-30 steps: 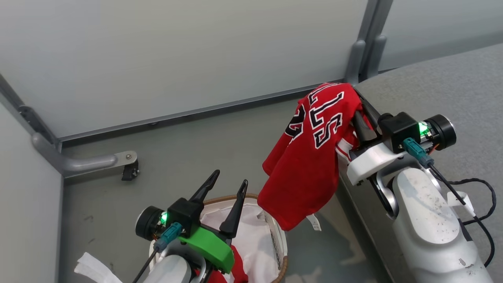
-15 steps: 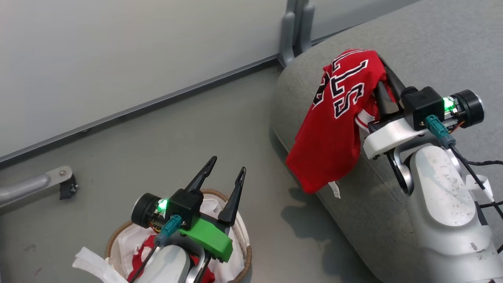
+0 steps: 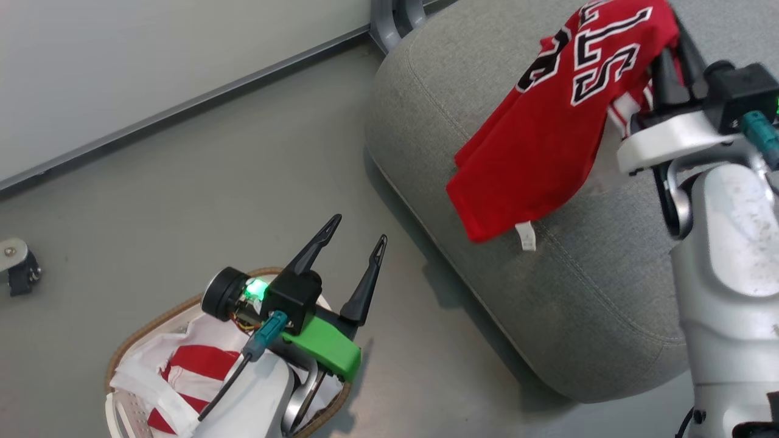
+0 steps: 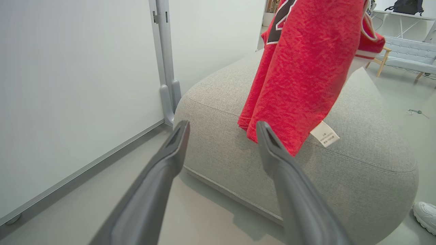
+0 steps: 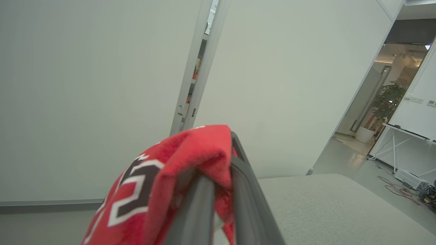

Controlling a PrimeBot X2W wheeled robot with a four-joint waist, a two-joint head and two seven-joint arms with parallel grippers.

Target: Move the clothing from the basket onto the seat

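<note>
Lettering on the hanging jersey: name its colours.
Dark letters edged white; clearest in head view.

red jersey [image 3: 535, 152] above grey seat [image 3: 548, 304], basket [image 3: 152, 323] nearby

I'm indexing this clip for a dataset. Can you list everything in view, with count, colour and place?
lettered jersey: 1, red with dark white-edged letters, hanging from the right gripper above the seat
striped garment: 1, red and white, in the basket
basket: 1, white with brown rim, on the floor
liner: 1, white, inside the basket
seat: 1, grey, right of the basket
floor: 1, grey, beneath everything
wall panels: 2, pale grey, behind the floor
caster: 1, dark, far left on the floor
shoe: 1, white, beside the seat
left gripper: 1, dark fingers, open, empty, above the basket
right gripper: 1, dark fingers, shut on the jersey
</note>
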